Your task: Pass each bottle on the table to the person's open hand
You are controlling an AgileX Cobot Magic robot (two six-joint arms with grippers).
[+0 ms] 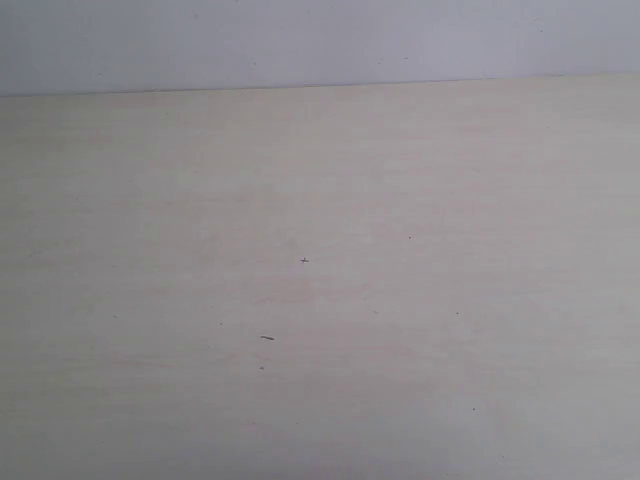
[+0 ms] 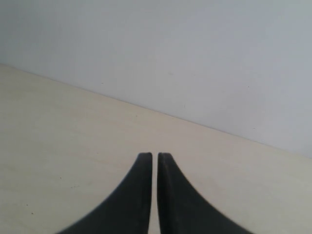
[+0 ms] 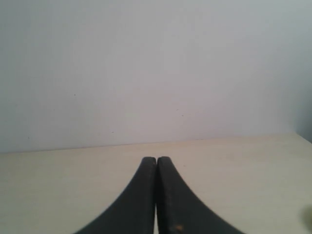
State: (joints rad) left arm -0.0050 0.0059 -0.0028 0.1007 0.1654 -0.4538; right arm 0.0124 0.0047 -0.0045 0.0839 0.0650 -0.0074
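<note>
Seemingly, table (image 2: 58, 146) beneath left gripper (image 2: 154, 157); right gripper (image 3: 156, 159)

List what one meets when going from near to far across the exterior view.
table → short dark mark → cross-shaped speck → far edge of the table → pale wall

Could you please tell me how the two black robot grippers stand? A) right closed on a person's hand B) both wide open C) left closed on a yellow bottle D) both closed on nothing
D: the left black gripper and the right black gripper each show fingertips all but touching, with nothing between them above the pale beige tabletop.
</note>
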